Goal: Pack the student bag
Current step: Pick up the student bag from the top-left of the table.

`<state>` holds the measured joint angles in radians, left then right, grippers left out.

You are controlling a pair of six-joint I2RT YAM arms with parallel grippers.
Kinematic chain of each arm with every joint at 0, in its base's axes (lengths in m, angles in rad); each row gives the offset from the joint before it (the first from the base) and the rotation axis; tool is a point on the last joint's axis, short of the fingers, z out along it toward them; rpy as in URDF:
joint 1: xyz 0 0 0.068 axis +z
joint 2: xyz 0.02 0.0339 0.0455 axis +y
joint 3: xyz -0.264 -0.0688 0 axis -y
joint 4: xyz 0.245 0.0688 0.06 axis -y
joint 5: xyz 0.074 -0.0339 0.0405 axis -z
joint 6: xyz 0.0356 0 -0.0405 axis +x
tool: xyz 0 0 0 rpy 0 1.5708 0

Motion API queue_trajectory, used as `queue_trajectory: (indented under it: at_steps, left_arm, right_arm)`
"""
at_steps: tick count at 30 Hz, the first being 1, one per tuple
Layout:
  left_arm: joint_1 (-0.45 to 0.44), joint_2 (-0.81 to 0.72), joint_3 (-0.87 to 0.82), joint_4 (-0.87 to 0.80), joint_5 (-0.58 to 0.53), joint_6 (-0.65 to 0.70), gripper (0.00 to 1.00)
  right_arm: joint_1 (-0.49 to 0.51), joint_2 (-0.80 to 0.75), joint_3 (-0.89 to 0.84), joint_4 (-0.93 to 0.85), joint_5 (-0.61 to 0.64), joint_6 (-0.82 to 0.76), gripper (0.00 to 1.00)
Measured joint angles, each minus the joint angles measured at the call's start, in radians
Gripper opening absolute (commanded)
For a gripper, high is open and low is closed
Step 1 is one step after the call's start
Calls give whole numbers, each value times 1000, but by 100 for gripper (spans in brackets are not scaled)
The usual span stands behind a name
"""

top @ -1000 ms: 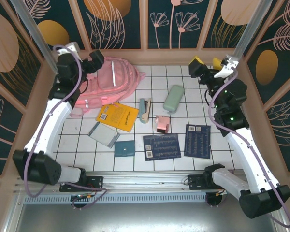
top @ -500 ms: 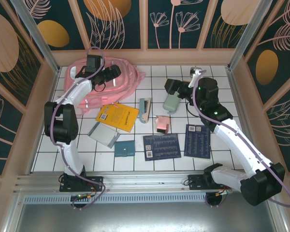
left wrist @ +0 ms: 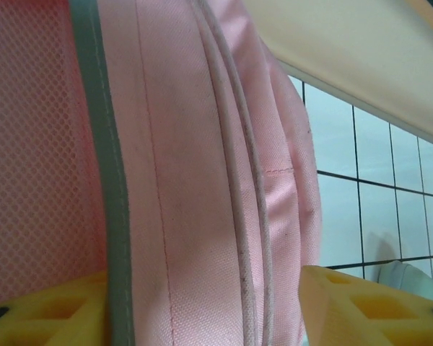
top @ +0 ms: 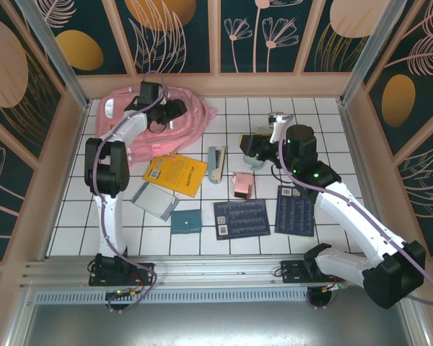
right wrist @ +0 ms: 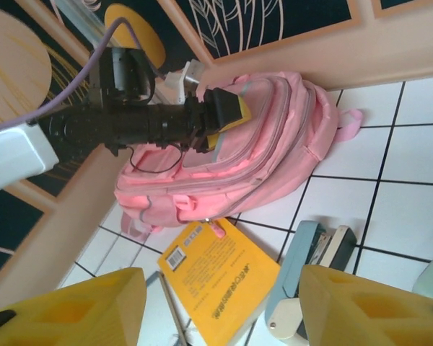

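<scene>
The student bag [top: 193,117], pink and soft, lies at the back left against the wall. My left gripper [top: 169,112] is down on its upper part. In the left wrist view a thick fold of the bag [left wrist: 180,180] with piping and a grey stripe spans the whole gap of that gripper [left wrist: 202,277], and both yellow fingers touch the fabric. My right gripper [top: 251,143] hovers over the tiles mid-table with its jaws apart and nothing between them. From the right wrist view [right wrist: 220,277] I look across at the bag [right wrist: 274,137] and the left gripper [right wrist: 224,119].
A yellow book [top: 177,173] lies just in front of the bag, a blue stapler [top: 216,164] beside it. A green case [top: 260,156] sits under the right gripper. A pink box [top: 242,185], two dark cards [top: 242,218], a teal wallet [top: 185,220] and a grey notebook [top: 155,200] lie nearer.
The left gripper came right along the bag's top and its jaws narrowed onto the fabric. The right arm swung in from the back right corner to over the green case, jaws narrower.
</scene>
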<state>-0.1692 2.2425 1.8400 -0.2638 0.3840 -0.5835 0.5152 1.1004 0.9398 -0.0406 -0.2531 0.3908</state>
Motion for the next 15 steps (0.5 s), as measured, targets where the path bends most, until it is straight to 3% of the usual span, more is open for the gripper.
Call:
queue_trajectory:
  at_steps: [3,5,7,12,15]
  left_arm:
    - [8,21,3,3,21,-7,19]
    - [15,29,3,5,29,-7,0]
    - [18,29,3,5,35,2,0]
    - [18,-5,-7,-1,14,22,0]
    - [19,-81,-41,-10,-16,25,0]
  right_arm:
    - [0,15,0,2,-11,-4,32]
    - [0,20,0,6,-11,-7,34]
    - [0,21,0,8,-10,-11,48]
    - [0,21,0,8,32,-23,56]
    - [0,28,3,10,25,-27,52]
